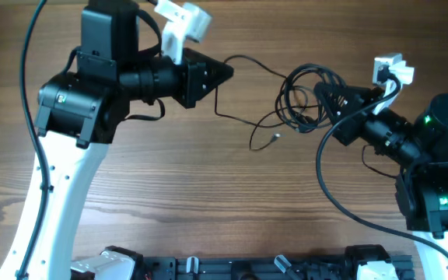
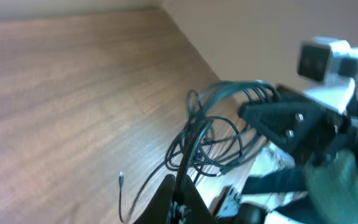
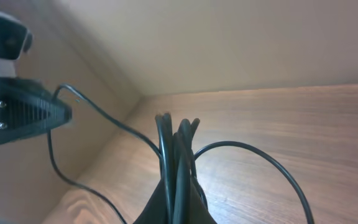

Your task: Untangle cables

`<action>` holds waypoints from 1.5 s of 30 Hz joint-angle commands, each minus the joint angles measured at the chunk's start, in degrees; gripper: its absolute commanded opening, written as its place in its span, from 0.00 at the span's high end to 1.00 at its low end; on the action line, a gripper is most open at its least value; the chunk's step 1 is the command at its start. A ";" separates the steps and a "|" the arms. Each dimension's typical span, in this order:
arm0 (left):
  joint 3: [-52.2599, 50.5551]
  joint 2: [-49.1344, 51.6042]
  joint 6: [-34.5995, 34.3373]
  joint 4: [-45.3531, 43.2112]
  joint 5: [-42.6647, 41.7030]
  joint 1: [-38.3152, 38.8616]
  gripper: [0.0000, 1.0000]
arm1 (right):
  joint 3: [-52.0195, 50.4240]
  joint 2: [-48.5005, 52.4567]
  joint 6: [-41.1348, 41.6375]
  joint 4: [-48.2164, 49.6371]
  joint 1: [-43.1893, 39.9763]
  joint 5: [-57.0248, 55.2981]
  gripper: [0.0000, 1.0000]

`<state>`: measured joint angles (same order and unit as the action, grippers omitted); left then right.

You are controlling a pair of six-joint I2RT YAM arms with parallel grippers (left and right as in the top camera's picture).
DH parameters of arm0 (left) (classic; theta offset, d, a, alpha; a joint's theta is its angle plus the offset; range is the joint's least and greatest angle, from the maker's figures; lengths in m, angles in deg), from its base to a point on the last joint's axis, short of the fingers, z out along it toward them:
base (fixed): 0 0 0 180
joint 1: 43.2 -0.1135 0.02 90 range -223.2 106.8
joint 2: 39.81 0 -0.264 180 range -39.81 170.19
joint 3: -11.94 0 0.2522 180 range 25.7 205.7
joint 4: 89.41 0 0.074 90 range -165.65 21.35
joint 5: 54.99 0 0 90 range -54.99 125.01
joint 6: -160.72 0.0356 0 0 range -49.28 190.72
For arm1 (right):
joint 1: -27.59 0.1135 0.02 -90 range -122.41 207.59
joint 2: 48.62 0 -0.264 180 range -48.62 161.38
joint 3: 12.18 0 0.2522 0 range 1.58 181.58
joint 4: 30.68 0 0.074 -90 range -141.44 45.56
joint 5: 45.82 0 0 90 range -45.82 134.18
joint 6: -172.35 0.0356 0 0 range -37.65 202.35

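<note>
Black and hair-thin, the cables (image 1: 300, 101) hung as a loose clump of loops to the right of the counter's (image 1: 208, 187) middle, towards its far side, between your two hands. Your right hand (image 1: 323, 99) was closed on that clump. In its wrist view several runs of wire (image 3: 178, 146) stood bunched together straight up out of the pinched fingers (image 3: 166, 202), and one wide loop arched off to the right above the wood.

From the clump a single strand (image 1: 259, 66) ran left to your left hand (image 1: 226, 72), which was also closed, pinching that strand at its tip. In the left wrist view the wire went down between the dark fingers (image 2: 166, 199) at the bottom edge, with the loops (image 2: 197, 137) lifted in front of them and the right hand (image 2: 257, 115) just behind. A second run dropped from near the left hand towards you, then curved back to the clump.

One free tail trailed out of the clump on your side and ended in a tiny plug (image 1: 277, 138) hanging above the bare counter, apart from both hands. The hands pointed at each other, tips well apart, with the brown wood-grain counter under them.
</note>
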<state>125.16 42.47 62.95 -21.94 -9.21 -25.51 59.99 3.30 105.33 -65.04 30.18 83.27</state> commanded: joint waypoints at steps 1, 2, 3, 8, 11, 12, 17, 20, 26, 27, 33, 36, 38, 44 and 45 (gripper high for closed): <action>0.74 -0.63 -15.47 -0.15 6.69 -1.73 0.96 | 1.16 0.15 1.62 0.39 0.02 -3.54 0.96; 0.74 -0.66 -17.05 -0.15 7.69 -1.86 0.96 | 1.16 0.15 1.64 0.39 0.02 -3.54 0.96; 0.74 -0.63 -18.73 -0.17 8.59 -1.86 0.96 | 1.16 0.15 1.62 0.39 0.02 -3.54 0.96; 0.74 -0.63 -23.45 1.25 11.34 -1.84 0.96 | 1.16 0.15 1.88 0.44 0.02 -3.54 0.96; 0.74 -0.63 -27.23 4.61 17.29 -1.84 0.75 | 1.16 0.15 2.67 0.63 0.02 -3.52 0.96; 0.74 -0.63 -27.23 5.29 17.31 -1.84 0.42 | 1.16 0.15 2.67 0.85 0.02 -3.52 0.96; 0.74 -0.63 -27.19 8.22 17.29 -1.68 0.00 | 1.16 0.15 2.69 2.56 0.02 -3.50 0.96; 0.74 -0.63 -23.23 8.90 15.91 -1.66 0.00 | 1.16 0.15 3.17 3.02 0.02 -3.04 0.96; 0.74 -0.63 -0.70 8.79 6.43 2.62 0.00 | 1.16 0.15 4.07 5.51 0.02 2.51 0.96; 0.74 -0.63 1.95 8.70 5.33 3.72 0.00 | 1.16 0.15 3.76 6.69 0.02 4.92 0.96; 0.74 -0.81 14.53 6.78 -6.73 5.29 0.00 | 1.16 0.15 -2.45 9.42 0.02 16.48 0.96; 0.74 -0.81 16.94 6.99 -6.49 5.35 0.00 | 1.16 0.15 -4.98 12.39 0.02 23.96 0.96; 0.74 -0.81 18.32 7.43 -6.54 5.35 0.00 | 1.16 0.15 -4.76 13.64 0.02 26.53 0.96; 0.72 -0.79 18.34 8.26 -6.54 6.86 0.00 | 1.16 0.15 -1.77 16.28 0.02 30.05 0.96; 0.72 -0.79 18.34 8.22 -6.54 7.41 0.00 | 1.16 0.15 -1.73 16.79 0.02 30.73 0.96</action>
<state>125.16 42.47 79.65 -13.85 -14.44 -19.70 59.99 3.30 102.42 -49.85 30.18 110.05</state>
